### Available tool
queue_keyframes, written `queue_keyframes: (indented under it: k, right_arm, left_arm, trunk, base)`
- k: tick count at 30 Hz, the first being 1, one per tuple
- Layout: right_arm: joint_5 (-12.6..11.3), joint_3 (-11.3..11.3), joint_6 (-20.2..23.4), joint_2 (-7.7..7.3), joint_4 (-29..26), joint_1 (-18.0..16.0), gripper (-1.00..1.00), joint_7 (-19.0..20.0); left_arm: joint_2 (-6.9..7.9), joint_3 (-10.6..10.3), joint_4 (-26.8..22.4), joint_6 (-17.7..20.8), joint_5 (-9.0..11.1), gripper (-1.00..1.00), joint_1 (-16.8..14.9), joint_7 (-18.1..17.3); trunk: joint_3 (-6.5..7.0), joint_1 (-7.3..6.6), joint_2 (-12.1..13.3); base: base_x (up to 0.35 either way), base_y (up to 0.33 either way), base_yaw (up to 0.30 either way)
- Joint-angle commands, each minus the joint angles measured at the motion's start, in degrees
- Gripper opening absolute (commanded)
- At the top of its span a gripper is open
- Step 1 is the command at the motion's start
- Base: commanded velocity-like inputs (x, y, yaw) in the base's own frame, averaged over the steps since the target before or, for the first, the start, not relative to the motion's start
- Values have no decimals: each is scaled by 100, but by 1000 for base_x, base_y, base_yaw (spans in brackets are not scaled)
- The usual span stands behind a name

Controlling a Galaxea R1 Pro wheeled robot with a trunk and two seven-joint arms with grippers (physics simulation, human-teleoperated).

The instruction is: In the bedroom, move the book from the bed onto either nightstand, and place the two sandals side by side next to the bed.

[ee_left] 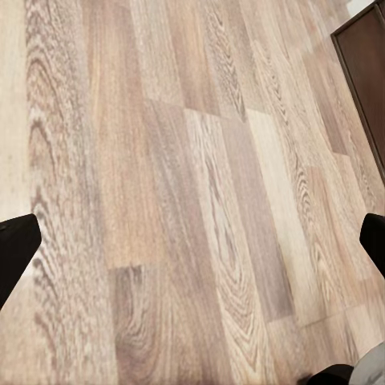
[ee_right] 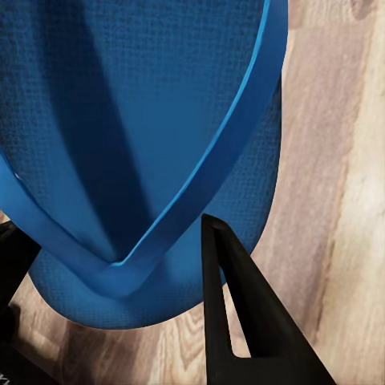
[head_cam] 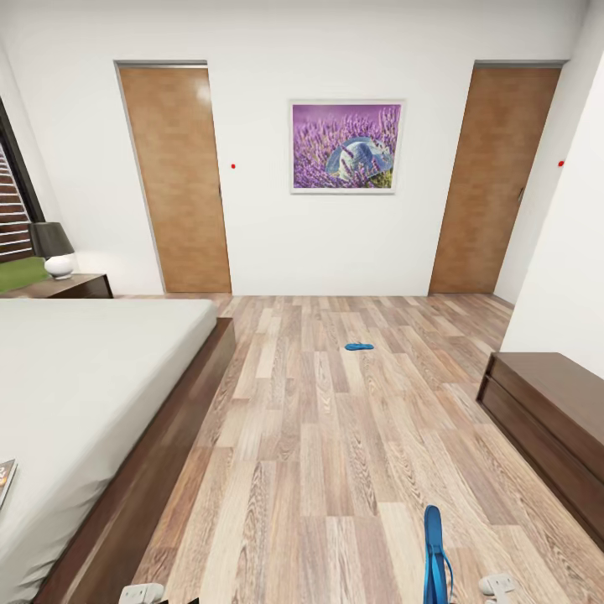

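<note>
Sandal (ee_right: 152, 144) clamped in our right gripper (ee_right: 120, 277), hanging on edge at lower right of head frame, above plank floor (head_cam: 335, 436). Second sandal (head_cam: 358, 346) lies flat, frame centre. Book (head_cam: 5, 478) on bed (head_cam: 92, 377), left edge. Nightstand (head_cam: 71, 287) upper left, beneath lamp (head_cam: 54, 248). Our left gripper (ee_left: 192, 249) spread wide, holding nothing.

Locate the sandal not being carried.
In the head view, the loose sandal lies flat mid-floor, beyond the bed, below the lavender picture.

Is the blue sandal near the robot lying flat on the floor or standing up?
Standing on edge, not flat: the sandal rises upright, held between the right gripper fingers.
</note>
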Motion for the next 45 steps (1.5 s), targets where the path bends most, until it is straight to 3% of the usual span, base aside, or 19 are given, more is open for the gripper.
queue_keyframes:
  k: [1, 10, 45]
  right_arm:
    - [38, -49, 27, 5, -4, -6, -100, 33]
    - [38, -48, 27, 6, -4, -6, -100, 30]
    - [38, -48, 36, 6, -4, -6, -100, 38]
  left_arm:
    - [0, 5, 1, 58, 44, 100, -3, -19]
    - [-32, 5, 1, 58, 44, 100, -3, -19]
    - [-35, 14, 1, 58, 53, 100, -3, -11]
  trunk:
    - [-6, -1, -3]
    - [-6, -1, -3]
    - [-6, -1, -3]
  base:
    - [0, 0, 0]
    - [73, 0, 0]
    - [327, 0, 0]
